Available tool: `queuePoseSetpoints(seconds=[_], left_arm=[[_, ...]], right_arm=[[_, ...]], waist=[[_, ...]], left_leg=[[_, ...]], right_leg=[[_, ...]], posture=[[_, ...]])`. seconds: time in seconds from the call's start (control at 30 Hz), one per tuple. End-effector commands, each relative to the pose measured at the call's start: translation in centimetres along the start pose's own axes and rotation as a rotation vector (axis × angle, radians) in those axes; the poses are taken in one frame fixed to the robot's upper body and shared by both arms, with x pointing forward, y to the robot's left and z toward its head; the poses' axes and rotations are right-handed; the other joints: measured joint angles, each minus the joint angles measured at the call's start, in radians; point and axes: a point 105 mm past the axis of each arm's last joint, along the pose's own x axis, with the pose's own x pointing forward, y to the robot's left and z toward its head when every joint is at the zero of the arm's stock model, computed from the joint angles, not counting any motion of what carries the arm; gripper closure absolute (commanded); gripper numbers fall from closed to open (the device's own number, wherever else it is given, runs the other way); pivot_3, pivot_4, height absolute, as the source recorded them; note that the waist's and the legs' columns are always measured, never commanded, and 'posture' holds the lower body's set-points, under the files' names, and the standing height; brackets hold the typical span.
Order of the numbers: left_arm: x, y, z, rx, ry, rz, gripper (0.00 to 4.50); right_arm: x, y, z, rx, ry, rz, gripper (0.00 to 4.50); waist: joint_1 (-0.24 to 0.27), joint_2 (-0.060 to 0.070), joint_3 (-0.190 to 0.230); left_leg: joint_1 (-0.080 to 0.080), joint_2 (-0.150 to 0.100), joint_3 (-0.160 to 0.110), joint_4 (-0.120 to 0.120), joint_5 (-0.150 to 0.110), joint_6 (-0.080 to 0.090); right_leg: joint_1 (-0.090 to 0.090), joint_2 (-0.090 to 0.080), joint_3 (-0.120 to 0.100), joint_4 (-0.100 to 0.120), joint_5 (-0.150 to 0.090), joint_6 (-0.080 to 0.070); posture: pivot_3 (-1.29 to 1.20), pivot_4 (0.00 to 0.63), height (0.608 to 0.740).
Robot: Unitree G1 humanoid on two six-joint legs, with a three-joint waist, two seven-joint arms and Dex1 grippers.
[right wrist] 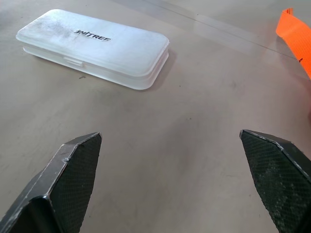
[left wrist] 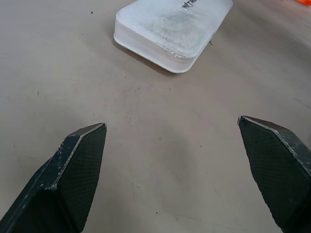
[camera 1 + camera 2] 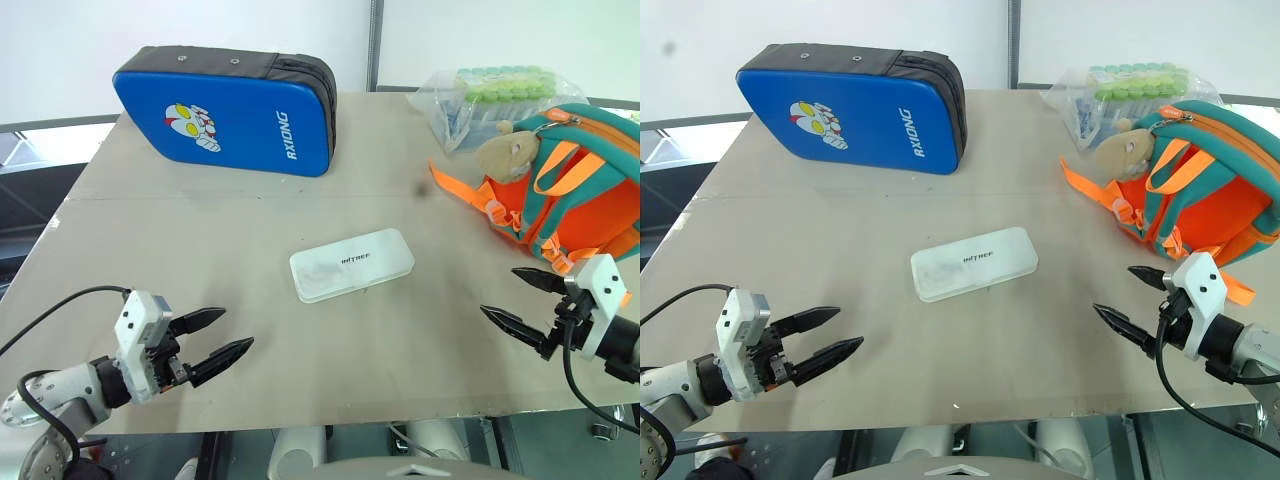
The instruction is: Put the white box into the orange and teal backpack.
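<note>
The white box (image 3: 352, 264) lies flat in the middle of the table, lid up with small dark lettering; it also shows as the white box (image 2: 172, 26) and the white box (image 1: 95, 47) in the wrist views. At the right side stands the orange and teal backpack (image 3: 590, 200), a tan plush animal (image 3: 507, 152) at its left. My left gripper (image 3: 230, 335) hovers open near the front left edge, well short of the box. Open too, my right gripper (image 3: 512, 298) sits at the front right, just in front of the backpack. Nothing is between either pair of fingers.
A big blue padded case (image 3: 230, 115) with a cartoon stands at the back left. A clear bag of green-capped tubes (image 3: 490, 95) lies behind the backpack. An orange strap (image 3: 462, 190) trails from the backpack onto the table (image 3: 200, 230). The front edge runs just below both grippers.
</note>
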Motion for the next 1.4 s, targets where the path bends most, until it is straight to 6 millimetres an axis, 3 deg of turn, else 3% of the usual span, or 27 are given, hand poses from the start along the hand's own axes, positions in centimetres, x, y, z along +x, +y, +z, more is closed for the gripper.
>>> queuePoseSetpoints(seconds=[0.03,0.43,0.53,0.67,0.7,0.73,0.77,0.9,1.13,1.27,1.4], left_arm=[[0.4,0.4,1.3,0.01,-0.066,0.036,0.08],[2.6,3.7,5.2,-0.13,-0.344,0.337,0.08],[3.5,3.3,5.3,-0.141,-0.349,0.363,1.31],[4.5,2.7,5.4,-0.18,-0.364,0.386,3.32],[4.7,3.1,5.0,-0.193,-0.35,0.443,3.65],[4.9,3.4,4.7,-0.198,-0.337,0.486,4.29],[5.0,3.6,4.6,-0.202,-0.329,0.516,4.46],[5.7,3.6,2.5,-0.204,-0.206,0.591,4.46],[9.3,0.7,0.9,-0.173,-0.036,0.471,4.46],[10.2,1.1,1.2,-0.122,-0.01,0.463,4.46],[11.1,0.8,1.6,-0.005,0.03,0.35,4.46]], right_arm=[[0.3,0.0,1.4,-0.034,-0.055,-0.031,0.0],[4.0,0.0,2.1,0.064,-0.127,-0.137,0.0],[4.9,0.0,1.8,0.067,-0.128,-0.139,1.27],[6.1,0.3,1.2,0.042,-0.115,-0.127,3.26],[6.9,0.0,0.7,0.032,-0.088,-0.144,3.61],[7.4,-0.3,0.3,0.02,-0.067,-0.16,4.25],[7.8,-0.4,0.0,0.012,-0.053,-0.169,4.44],[10.4,-1.8,0.1,-0.048,-0.017,-0.22,4.44],[15.9,-3.1,1.4,-0.133,0.023,-0.189,4.44],[17.5,-1.1,0.3,-0.164,0.106,-0.035,4.44],[16.1,1.9,0.4,-0.162,0.087,0.126,4.44]], waist=[[0.0,0.0,0.0],[0.007,-0.001,-0.001],[0.006,-0.001,-0.001],[0.006,-0.001,-0.001],[0.006,-0.001,-0.001],[0.006,-0.001,-0.001],[0.004,-0.001,-0.001],[-0.001,-0.001,-0.001],[-0.015,-0.002,-0.001],[-0.013,-0.001,-0.001],[-0.012,-0.001,-0.001]], left_leg=[[0.0,0.0,0.0,0.0,0.0,0.0],[-0.001,-0.001,-0.001,0.001,0.0,0.0],[0.0,-0.001,-0.001,0.001,0.0,0.0],[0.0,-0.002,0.0,0.001,0.0,0.0],[0.0,-0.002,-0.001,0.001,0.0,0.0],[0.0,-0.002,-0.001,0.001,0.0,0.0],[0.0,-0.002,-0.001,0.001,0.0,0.0],[0.0,-0.002,0.0,0.002,0.0,0.0],[0.0,-0.002,-0.001,0.002,0.0,0.0],[-0.001,-0.002,-0.001,0.001,0.0,0.0],[-0.001,-0.002,-0.001,0.0,0.0,0.0]], right_leg=[[0.0,0.0,0.0,0.0,0.0,0.0],[0.0,0.001,0.0,0.001,0.002,-0.003],[0.001,0.002,0.0,0.001,0.003,-0.004],[0.001,0.002,0.001,0.001,0.003,-0.004],[0.001,0.002,0.001,0.001,0.003,-0.004],[0.001,0.002,0.001,0.001,0.003,-0.004],[0.001,0.002,0.001,0.001,0.003,-0.004],[0.001,0.003,0.001,0.002,0.003,-0.004],[0.001,0.003,0.001,0.002,0.003,-0.004],[0.001,0.003,0.0,0.002,0.003,-0.005],[0.001,0.003,-0.001,0.002,0.003,-0.004]], posture=[[0.0,0.15,0.74],[0.0,0.15,0.74],[0.0,0.15,0.74],[0.0,0.15,0.74],[0.0,0.15,0.74],[0.0,0.15,0.74],[0.0,0.15,0.74],[0.0,0.15,0.74],[0.0,0.15,0.74],[0.0,0.15,0.74],[0.0,0.15,0.74]])
